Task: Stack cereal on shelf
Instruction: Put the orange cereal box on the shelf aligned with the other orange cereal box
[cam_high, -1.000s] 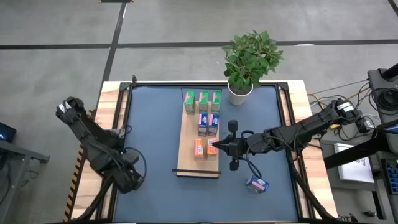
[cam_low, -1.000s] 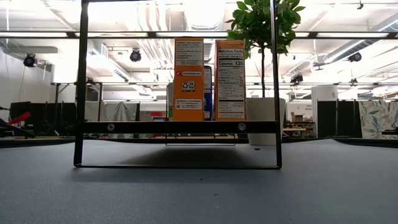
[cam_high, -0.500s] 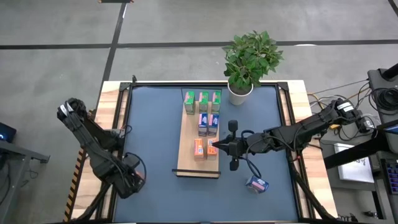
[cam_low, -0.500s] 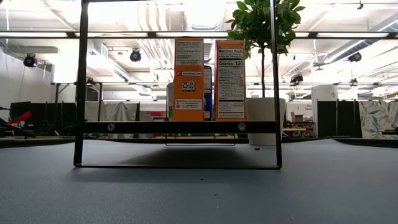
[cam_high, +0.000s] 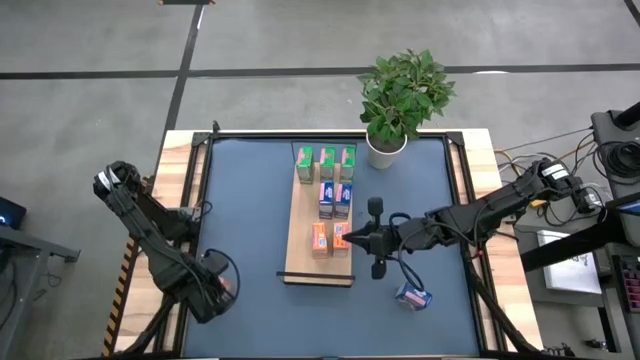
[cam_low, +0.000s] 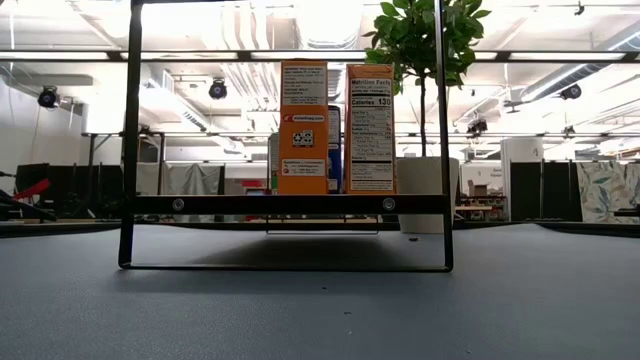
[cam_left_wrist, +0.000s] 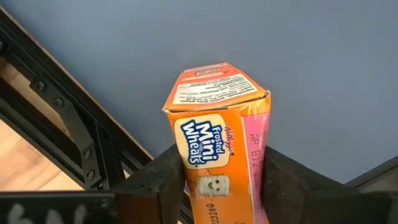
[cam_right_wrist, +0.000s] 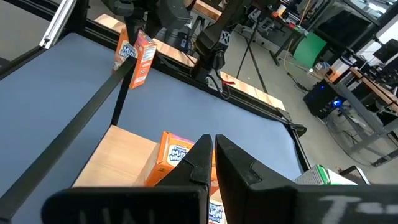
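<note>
Left gripper (cam_left_wrist: 214, 180) has dropped a bit further toward the near-left corner of the table (cam_high: 240, 200) over the last second; right arm and every box on the shelf (cam_high: 300, 235) are unchanged.

Left gripper: fingers (cam_left_wrist: 155, 183) clamped on both sides of an orange box (cam_left_wrist: 217, 143), confirmed from the left wrist view. Lower half of that box is cut off by the frame edge. In the high view the arm itself covers the box, only a speck of orange shows. Right wrist view catches it far off (cam_right_wrist: 140, 59), standing on the mat.

Right gripper (cam_high: 352, 238): fingers pressed together, holding nothing, tip just beside the orange boxes (cam_high: 330, 238) at the shelf's right edge.

Shelf stock from above: three green boxes (cam_high: 326, 156) at the far end, blue-purple boxes (cam_high: 333, 195) in the middle, two orange at the near end. Blue-purple count is two; they sit tight together. One more blue-purple box (cam_high: 412, 296) lies on the mat, right of the shelf, well apart.

Low view: two orange boxes (cam_low: 303, 125) upright on the shelf, the boxes behind them mostly hidden. Neither gripper appears there. Potted plant (cam_high: 400, 95) at the far edge.
</note>
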